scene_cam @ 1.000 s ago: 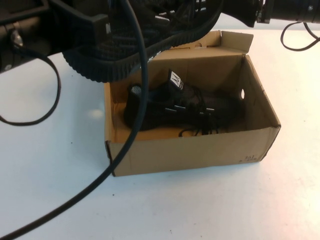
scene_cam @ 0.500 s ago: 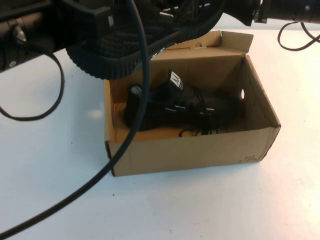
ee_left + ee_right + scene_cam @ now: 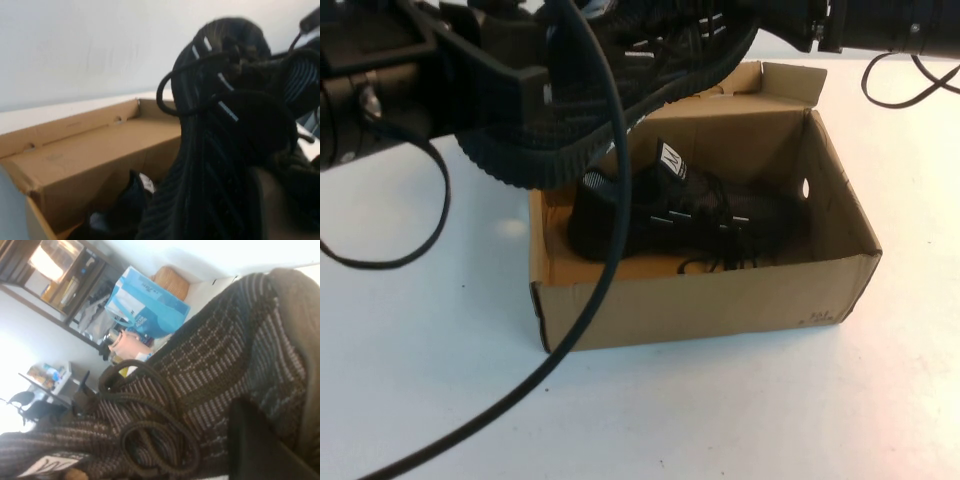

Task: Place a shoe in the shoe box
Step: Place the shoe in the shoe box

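A black knit shoe [image 3: 610, 90] hangs sole-down over the back left of the brown cardboard shoe box [image 3: 700, 300]. My left gripper [image 3: 510, 60] is shut on its heel end and my right gripper [image 3: 790, 20] is shut on its toe end. The held shoe fills the right half of the left wrist view [image 3: 220, 130], with a finger [image 3: 262, 200] pressed on it. It also fills the right wrist view [image 3: 210, 365], with a finger [image 3: 265, 440] on the knit. A second identical shoe [image 3: 670, 215] lies inside the box, its white tongue label up.
The box's flap lid [image 3: 790, 80] stands open at the back. A round hole [image 3: 805, 187] shows in the right end wall. Black cables [image 3: 590, 280] hang from the left arm across the box's front left corner. White table [image 3: 770, 410] surrounds the box.
The held shoe and the left arm have come slightly lower over the box's back left. The shoe inside the box has not moved.
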`<state>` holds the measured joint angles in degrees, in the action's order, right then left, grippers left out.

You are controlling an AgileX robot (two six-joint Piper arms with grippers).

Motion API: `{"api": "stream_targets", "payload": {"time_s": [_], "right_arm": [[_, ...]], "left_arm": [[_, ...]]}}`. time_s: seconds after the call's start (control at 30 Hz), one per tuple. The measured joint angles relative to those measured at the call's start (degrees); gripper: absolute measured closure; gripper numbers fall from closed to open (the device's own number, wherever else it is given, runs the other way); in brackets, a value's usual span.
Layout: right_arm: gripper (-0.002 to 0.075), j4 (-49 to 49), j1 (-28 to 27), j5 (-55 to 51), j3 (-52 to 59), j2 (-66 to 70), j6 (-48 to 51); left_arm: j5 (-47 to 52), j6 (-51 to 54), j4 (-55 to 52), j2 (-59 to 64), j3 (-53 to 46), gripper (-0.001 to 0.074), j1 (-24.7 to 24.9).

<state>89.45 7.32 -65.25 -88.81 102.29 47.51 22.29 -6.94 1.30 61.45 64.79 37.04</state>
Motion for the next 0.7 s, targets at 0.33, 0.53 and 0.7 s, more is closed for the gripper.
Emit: {"api": "stream_targets", "payload": {"time_s": [0.33,0.53,0.7], "right_arm": [[0.0589,-10.69,-2.23,-3.15,-7.43,0.12,2.51],[0.0589,-22.13,-2.61,-4.58,-15.63,0.12,2.51],[0.0589,-29.02,-2.61,-5.45,-20.01,0.12,2.64]], "left_arm": [[3.98,1.25,1.20,0.00,0.22,0.0286,0.00],[6.77,1.25,0.01,0.00,0.30,0.0225,0.00],[10.31,3.02,-0.54,0.04,1.30,0.0249,-1.74]]}}
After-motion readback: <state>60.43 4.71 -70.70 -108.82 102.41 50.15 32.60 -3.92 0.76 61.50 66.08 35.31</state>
